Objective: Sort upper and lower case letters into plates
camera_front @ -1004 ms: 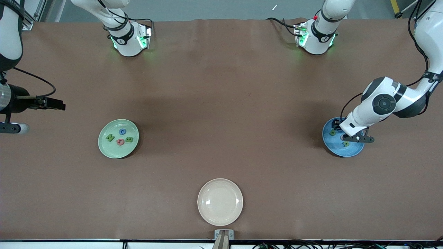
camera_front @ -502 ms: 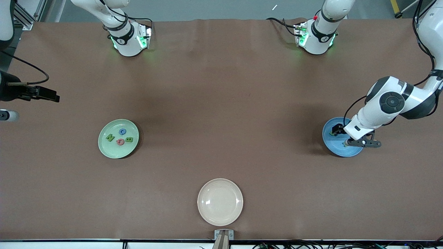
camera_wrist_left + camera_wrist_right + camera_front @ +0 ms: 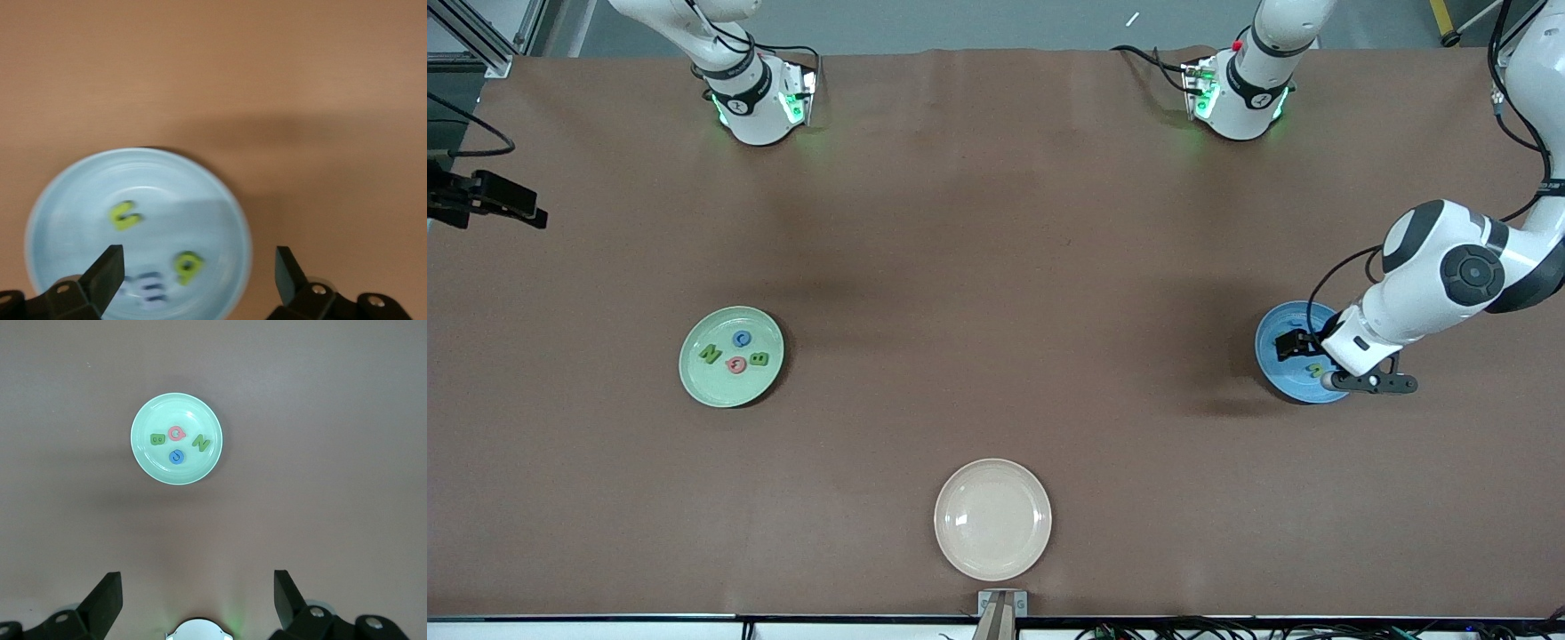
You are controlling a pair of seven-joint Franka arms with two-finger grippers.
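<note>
Left claw (image 3: 199,267) hangs open, empty, over the blue plate (image 3: 1272,356) at right; right claw (image 3: 197,600) waits open. Letters (image 3: 125,215) look light, stiff: pinch their edges. Capitals (image 3: 737,352) fill the green plate (image 3: 694,378).

The round, shallow pale green plate (image 3: 731,356) sits toward the right arm's end of the table. Four flat capitals lie in it: a blue C (image 3: 742,338) at twelve o'clock, a green B (image 3: 759,358) at three, a pink G (image 3: 736,364) near the centre and a green N (image 3: 710,354) at nine. The matching blue plate (image 3: 1272,356), toward the left arm's end, holds two small green lowercase letters (image 3: 125,215) (image 3: 187,265) and a blurred blue letter (image 3: 151,289).
</note>
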